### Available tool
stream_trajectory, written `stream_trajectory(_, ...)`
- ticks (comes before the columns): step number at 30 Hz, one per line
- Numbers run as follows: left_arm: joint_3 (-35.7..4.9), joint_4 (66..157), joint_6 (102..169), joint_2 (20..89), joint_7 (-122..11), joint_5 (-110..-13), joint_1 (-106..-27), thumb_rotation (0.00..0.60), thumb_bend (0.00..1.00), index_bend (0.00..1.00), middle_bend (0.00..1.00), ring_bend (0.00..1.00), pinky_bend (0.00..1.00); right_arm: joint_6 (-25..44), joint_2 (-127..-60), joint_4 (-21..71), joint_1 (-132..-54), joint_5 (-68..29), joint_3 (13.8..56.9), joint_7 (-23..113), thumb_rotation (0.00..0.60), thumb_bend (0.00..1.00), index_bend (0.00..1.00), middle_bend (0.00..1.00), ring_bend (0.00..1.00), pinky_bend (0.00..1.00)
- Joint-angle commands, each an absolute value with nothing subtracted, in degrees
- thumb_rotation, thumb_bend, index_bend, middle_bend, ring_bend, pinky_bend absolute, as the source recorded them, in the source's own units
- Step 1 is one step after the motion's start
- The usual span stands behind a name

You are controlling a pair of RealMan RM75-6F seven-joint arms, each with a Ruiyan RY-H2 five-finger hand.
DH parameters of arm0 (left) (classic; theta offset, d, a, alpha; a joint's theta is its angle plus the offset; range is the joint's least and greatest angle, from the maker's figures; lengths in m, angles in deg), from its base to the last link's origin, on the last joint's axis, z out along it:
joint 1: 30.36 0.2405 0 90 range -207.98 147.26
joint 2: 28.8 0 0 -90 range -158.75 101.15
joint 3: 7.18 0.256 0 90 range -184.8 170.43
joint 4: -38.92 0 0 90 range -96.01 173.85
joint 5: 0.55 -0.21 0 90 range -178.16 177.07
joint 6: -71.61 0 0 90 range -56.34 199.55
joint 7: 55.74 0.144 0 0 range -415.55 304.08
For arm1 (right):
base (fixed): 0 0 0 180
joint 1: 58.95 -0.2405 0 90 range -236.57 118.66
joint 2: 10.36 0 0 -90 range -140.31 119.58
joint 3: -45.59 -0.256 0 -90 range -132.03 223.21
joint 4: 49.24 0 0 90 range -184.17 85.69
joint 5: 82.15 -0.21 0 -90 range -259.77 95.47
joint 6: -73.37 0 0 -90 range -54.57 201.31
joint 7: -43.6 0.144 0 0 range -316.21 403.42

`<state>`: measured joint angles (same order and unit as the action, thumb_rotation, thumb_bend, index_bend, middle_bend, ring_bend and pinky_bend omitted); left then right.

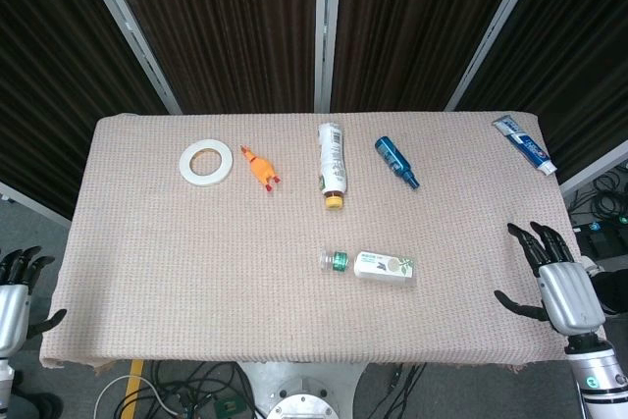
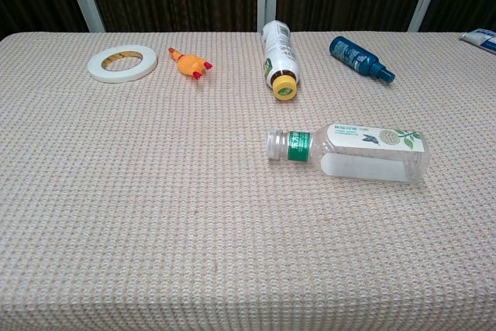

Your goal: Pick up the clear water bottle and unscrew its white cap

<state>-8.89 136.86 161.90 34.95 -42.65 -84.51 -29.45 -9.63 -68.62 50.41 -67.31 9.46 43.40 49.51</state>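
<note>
Nearest the chest camera, the clear water bottle (image 2: 356, 153) lies on its side on the woven tabletop (image 2: 155, 215), its white cap (image 2: 276, 144) pointing to nine o'clock and a green band just behind the cap. Neither hand touches it. In the head view the right hand (image 1: 554, 282) hovers at the tabletop's four o'clock edge, fingers (image 1: 538, 242) spread and holding nothing; the left hand (image 1: 15, 291) waits off the eight o'clock corner, fingers apart and likewise empty.

Beyond the bottle, toward twelve o'clock, lie a yellow-capped bottle (image 2: 279, 56), a blue spray bottle (image 2: 359, 57), a rubber chicken toy (image 2: 189, 63) and a tape roll (image 2: 122, 63).

Risks, as I judge them: a lying bottle (round and probably light) may roll away under a glancing touch, and a grasp covering the cap would leave the other hand nothing to twist.
</note>
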Motion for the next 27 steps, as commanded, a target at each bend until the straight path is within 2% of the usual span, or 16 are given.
stream_trajectory(1,-8.99,136.94,161.71,34.93,-42.53,-84.34,-29.56,0.6,0.0,0.24,0.14,0.1,0.05,-9.54,-68.64,50.44,-67.35,9.37,43.37,49.44,0.6,0.1,0.0,0.16,0.0,0.06)
stream_trajectory(6,-8.95,137.0,161.85,34.96,-42.41,-84.46,-29.46,0.6,0.0,0.24,0.14,0.1,0.05,-9.11,-68.78,50.45,-67.53,9.48,43.51,49.51,0.6,0.1,0.0,0.16,0.0,0.06)
stream_trajectory(11,-9.11,137.04,161.83,34.87,-42.53,-84.37,-29.51,0.6,0.0,0.24,0.14,0.1,0.05,-5.81,-69.68,51.33,-69.48,9.96,43.73,49.45,0.6,0.1,0.0,0.16,0.0,0.06)
stream_trajectory(15,-9.11,136.89,161.68,34.9,-42.7,-84.25,-29.52,0.6,0.0,0.25,0.14,0.1,0.05,-0.36,-71.62,52.38,-72.69,9.36,43.53,48.05,0.6,0.09,0.0,0.16,0.0,0.06)
stream_trajectory(22,-9.21,136.37,161.44,34.91,-43.45,-83.88,-29.5,0.6,0.0,0.25,0.14,0.1,0.05,10.76,-78.98,51.12,-79.45,4.78,42.09,46.35,0.6,0.06,0.0,0.16,0.0,0.06)
stream_trajectory(27,-9.1,135.8,161.23,35.06,-43.86,-83.98,-29.53,0.6,0.0,0.25,0.14,0.1,0.05,15.53,-84.01,48.48,-82.87,2.06,41.19,46.19,0.6,0.05,0.0,0.16,0.0,0.07)
